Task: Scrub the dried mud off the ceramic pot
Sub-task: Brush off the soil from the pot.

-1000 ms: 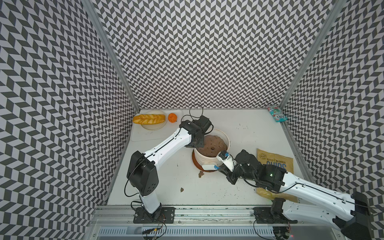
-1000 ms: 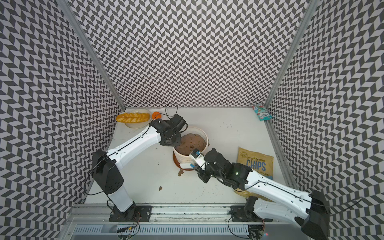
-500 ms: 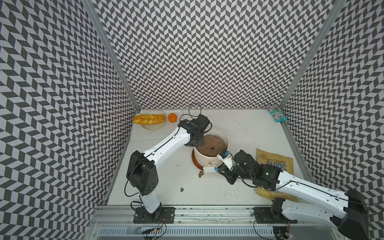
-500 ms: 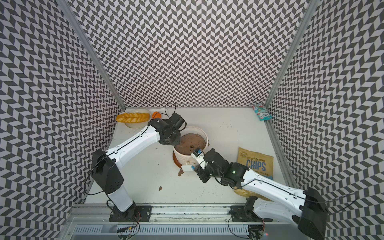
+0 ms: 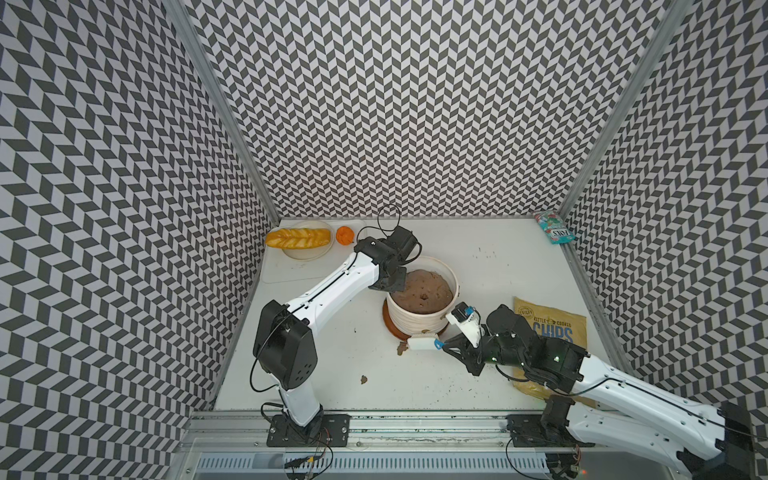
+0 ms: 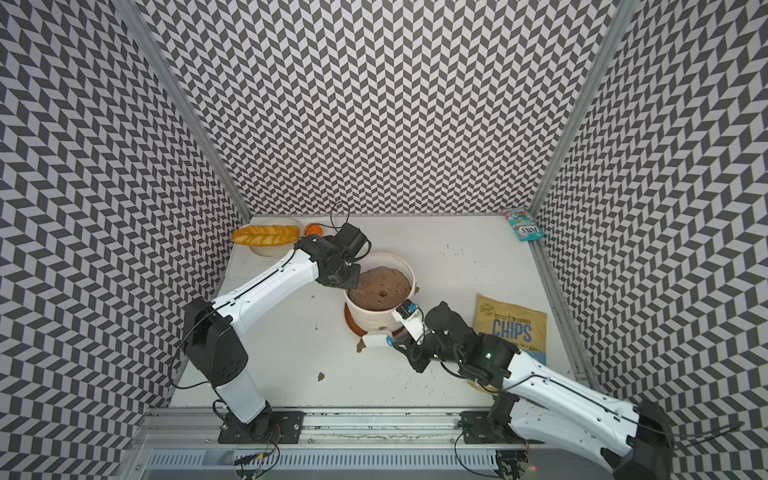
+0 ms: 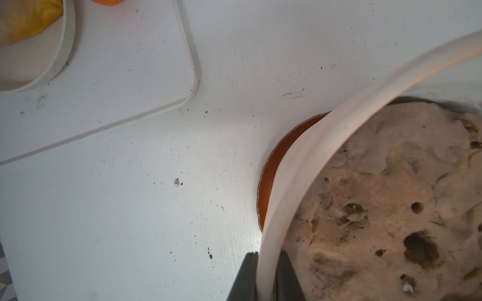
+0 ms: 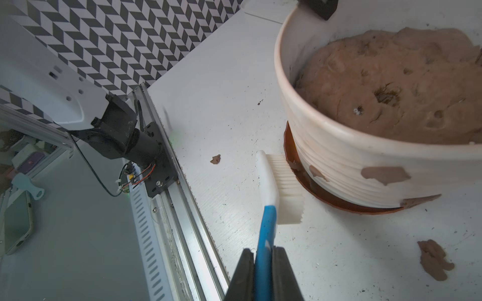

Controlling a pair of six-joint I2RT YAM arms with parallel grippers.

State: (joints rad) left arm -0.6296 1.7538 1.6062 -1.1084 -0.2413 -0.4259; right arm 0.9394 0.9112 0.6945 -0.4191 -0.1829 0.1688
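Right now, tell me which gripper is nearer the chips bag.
Right. The right gripper, holding a brush, is between the chips bag and ceramic pot; the left gripper grips the pot's opposite rim.

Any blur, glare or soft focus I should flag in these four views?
Both top views: sharp, evenly lit, only soft shadows on the table. Left wrist view: the ceramic pot rim looks soft and washed out up close. Right wrist view: brush bristles and dried mud crisp, no motion blur.
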